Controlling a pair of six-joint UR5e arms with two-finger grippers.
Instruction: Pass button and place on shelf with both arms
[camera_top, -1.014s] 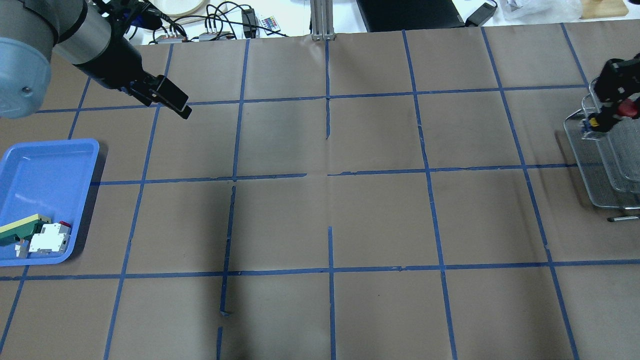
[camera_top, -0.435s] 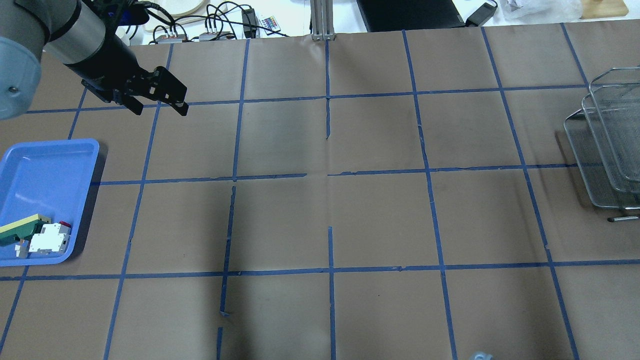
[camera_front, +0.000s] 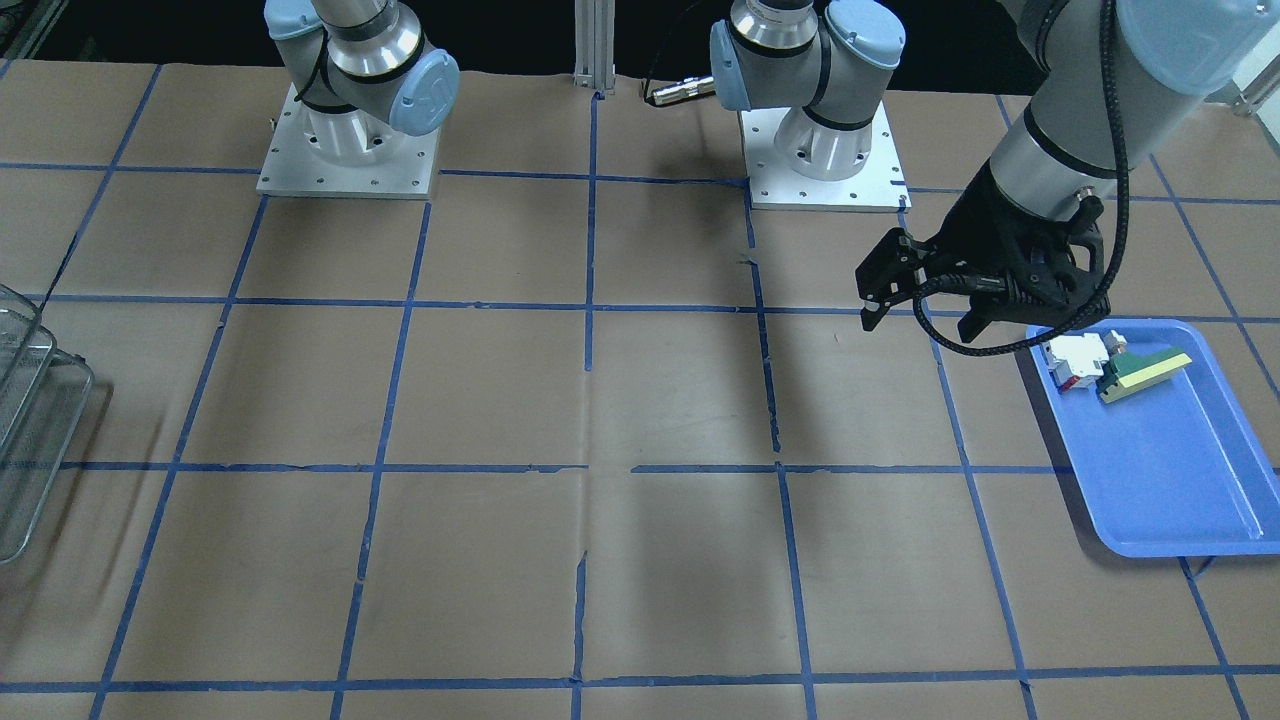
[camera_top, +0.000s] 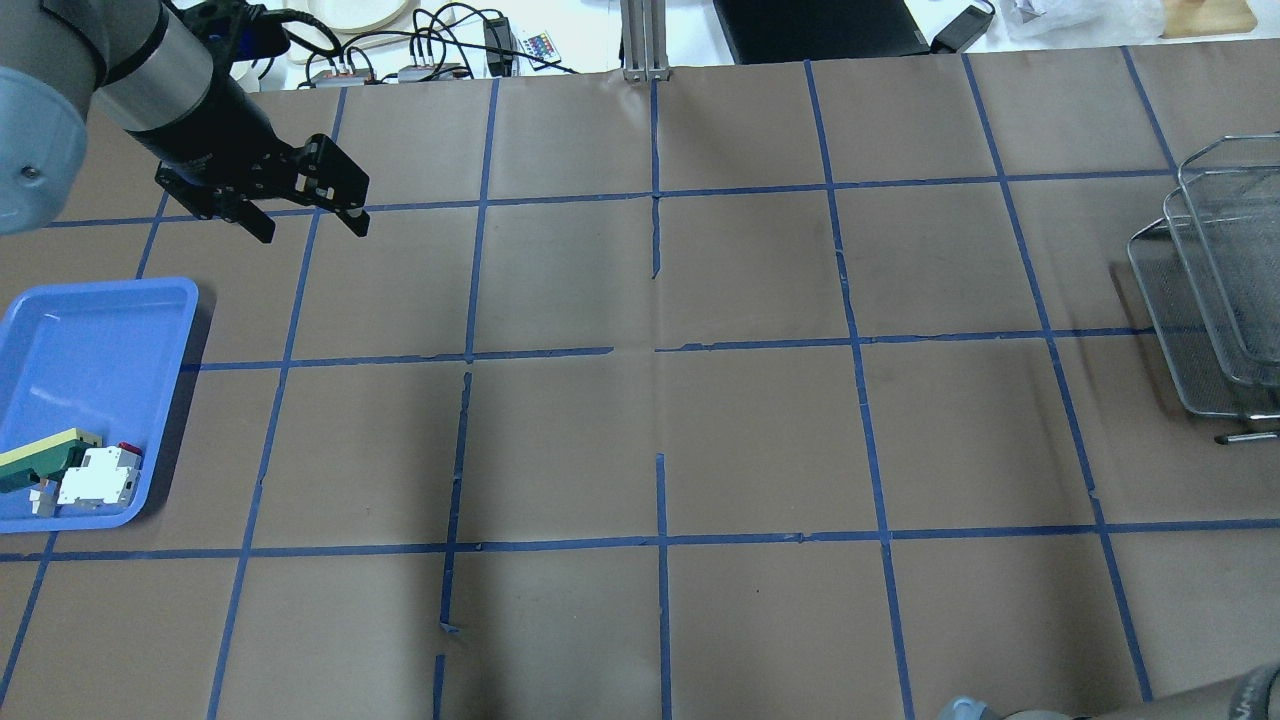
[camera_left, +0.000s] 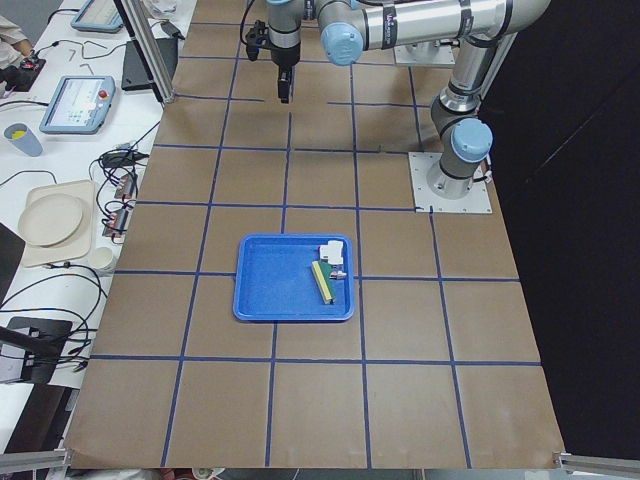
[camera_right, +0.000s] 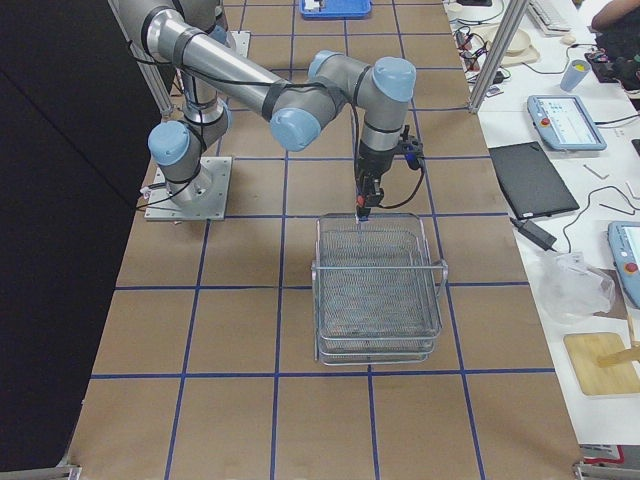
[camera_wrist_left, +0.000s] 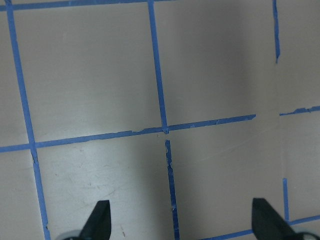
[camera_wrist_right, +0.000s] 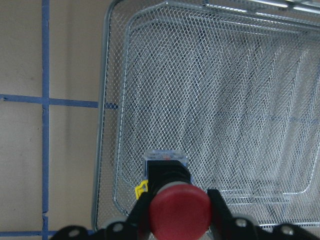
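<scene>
The button (camera_wrist_right: 180, 214), with its red domed cap and black body, sits between the fingers of my right gripper (camera_wrist_right: 180, 200), which is shut on it. It hangs above the near-left corner of the wire-mesh shelf (camera_wrist_right: 215, 85). In the exterior right view my right gripper (camera_right: 362, 203) points down at the shelf's (camera_right: 378, 290) edge nearest the robot. The shelf also shows at the overhead view's right edge (camera_top: 1195, 300); the right gripper is outside that view. My left gripper (camera_top: 312, 230) is open and empty above the table, far from the shelf.
A blue tray (camera_top: 90, 330) lies at the table's left end, holding a white-and-red part (camera_top: 98, 478) and a green-and-yellow wedge (camera_top: 40, 458). Cables and devices lie beyond the far edge. Part of my right arm (camera_top: 1150, 705) enters at the overhead view's bottom right.
The right gripper with the button has left the overhead view from beside the shelf. The left gripper has turned at the wrist and shifted slightly left.
</scene>
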